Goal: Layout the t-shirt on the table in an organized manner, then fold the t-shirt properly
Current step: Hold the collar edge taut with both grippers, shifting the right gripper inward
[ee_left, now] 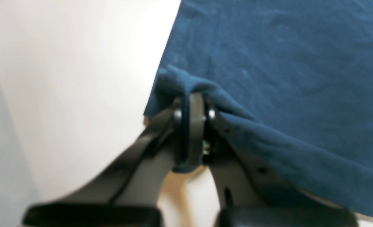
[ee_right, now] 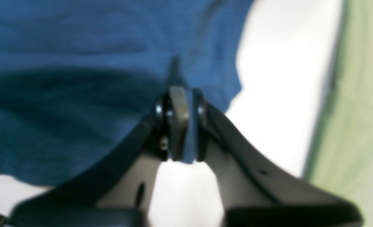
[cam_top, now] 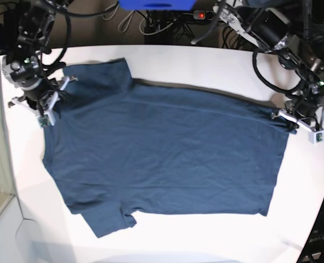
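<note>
The dark navy t-shirt lies spread flat on the white table, with one sleeve at the back left and another at the front left. My left gripper is at the shirt's right edge. In the left wrist view this left gripper is shut on a bunched fold of the t-shirt. My right gripper is at the shirt's left edge, by the back sleeve. In the right wrist view the right gripper has its jaws a little apart, with the t-shirt showing in the narrow gap.
Cables and dark equipment crowd the space behind the table's back edge. The table's curved edge runs close to the left arm on the right side. A pale green surface lies beyond the table edge beside the right gripper.
</note>
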Controlling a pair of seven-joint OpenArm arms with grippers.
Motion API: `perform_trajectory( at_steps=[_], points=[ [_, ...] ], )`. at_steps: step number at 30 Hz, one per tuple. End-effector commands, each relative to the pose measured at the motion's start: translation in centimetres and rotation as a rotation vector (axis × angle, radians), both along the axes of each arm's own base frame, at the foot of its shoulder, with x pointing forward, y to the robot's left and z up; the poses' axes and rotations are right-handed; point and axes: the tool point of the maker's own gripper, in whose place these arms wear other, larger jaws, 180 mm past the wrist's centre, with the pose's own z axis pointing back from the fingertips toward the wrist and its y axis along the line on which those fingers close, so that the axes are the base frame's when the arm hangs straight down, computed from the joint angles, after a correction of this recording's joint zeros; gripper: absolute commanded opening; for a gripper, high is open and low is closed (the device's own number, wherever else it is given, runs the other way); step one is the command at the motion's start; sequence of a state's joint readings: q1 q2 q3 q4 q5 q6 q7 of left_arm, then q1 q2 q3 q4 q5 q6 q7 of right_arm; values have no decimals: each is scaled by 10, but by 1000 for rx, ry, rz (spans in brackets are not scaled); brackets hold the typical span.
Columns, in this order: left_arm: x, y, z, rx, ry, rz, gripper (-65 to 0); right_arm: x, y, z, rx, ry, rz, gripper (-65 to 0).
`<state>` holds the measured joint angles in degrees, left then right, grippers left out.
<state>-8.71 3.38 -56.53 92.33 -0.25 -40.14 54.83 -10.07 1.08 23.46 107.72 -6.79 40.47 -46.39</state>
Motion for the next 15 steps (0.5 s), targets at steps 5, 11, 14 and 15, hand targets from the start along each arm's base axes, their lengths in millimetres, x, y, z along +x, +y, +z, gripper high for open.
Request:
perform_trajectory(
  at_steps=[5, 11, 14, 15],
  points=[
    [10, 4, 16, 16, -61, 3, -646, 7, 5, 8, 2, -30, 13, -388],
    [9, 4, 15, 16, -57, 3, -646, 12, 7, 4, 17, -27, 16, -310],
    [8, 4, 14, 16, -55, 3, -646, 15, 6, -7, 34, -1, 12, -310],
    [8, 4, 14, 16, -55, 3, -646, 16, 6, -8, 36, 3, 11, -310]
  ],
)
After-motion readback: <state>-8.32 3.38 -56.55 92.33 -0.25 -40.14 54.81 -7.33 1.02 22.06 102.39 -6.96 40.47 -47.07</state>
